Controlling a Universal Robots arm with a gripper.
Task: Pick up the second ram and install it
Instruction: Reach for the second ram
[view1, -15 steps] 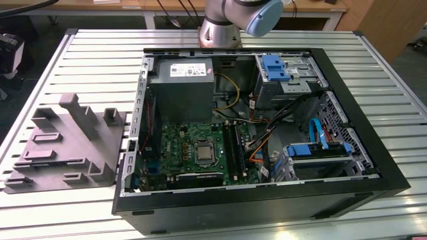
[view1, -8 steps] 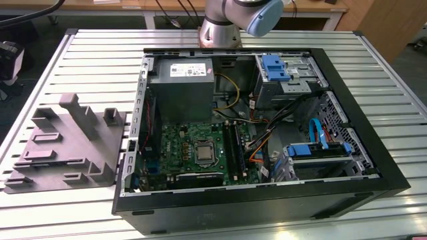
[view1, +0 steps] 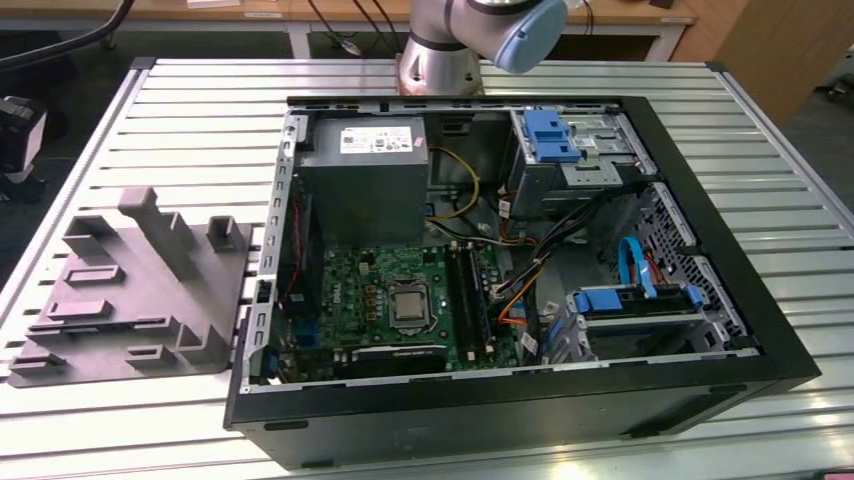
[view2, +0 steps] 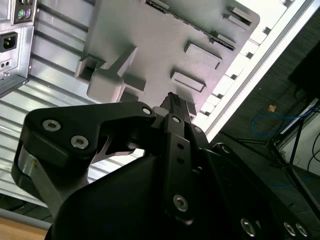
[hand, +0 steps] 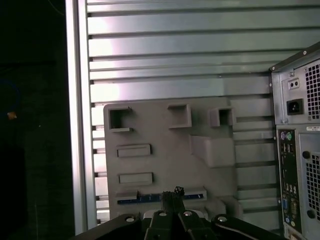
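While the gripper (hand: 173, 192) hangs with its fingers pressed together and holding nothing, the grey fixture (hand: 165, 125) lies ahead of the fingertips, well apart; the second ram (hand: 140, 198) rests in a fixture slot straight past them, and the computer case (hand: 297, 150) stands beside.

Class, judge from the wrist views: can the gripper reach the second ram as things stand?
Probably yes: the gripper hangs close over the second ram, which lies in a slot of the grey holder, and nothing seems to stand between them.
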